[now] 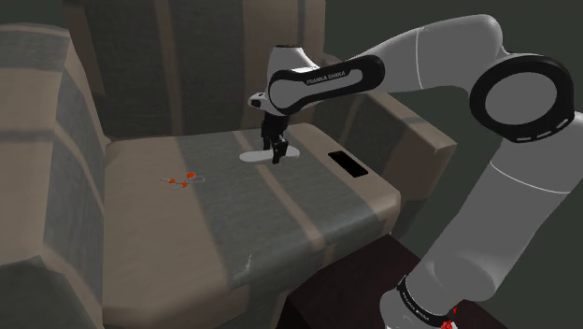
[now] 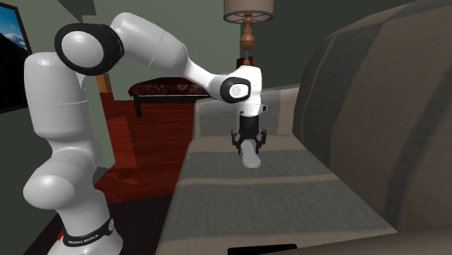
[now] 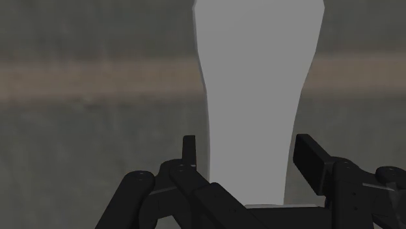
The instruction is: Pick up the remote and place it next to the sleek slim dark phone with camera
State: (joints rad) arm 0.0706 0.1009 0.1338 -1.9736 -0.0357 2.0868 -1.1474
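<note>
The remote [image 1: 252, 156] is a pale grey, elongated slab lying flat on the sofa seat [image 1: 215, 215]. My black gripper [image 1: 277, 154] points down over one end of it. In the wrist view the remote [image 3: 257, 78] runs away from the gripper [image 3: 250, 153], whose fingers stand open on either side of its narrow end without clasping it. The remote [image 2: 251, 159] sticks out below the gripper [image 2: 248, 148] in the second exterior view. The slim dark phone [image 1: 348, 164] lies flat on the seat near the armrest, a short way to the shoulder view's right of the remote, and its edge [image 2: 264, 250] also shows.
A small red object [image 1: 182, 179] lies on the seat to the shoulder view's left. The sofa's backrest [image 1: 56, 140] and armrest [image 1: 411, 131] border the seat. Beyond the sofa are a dark wooden table [image 2: 163, 90] and a lamp [image 2: 248, 14].
</note>
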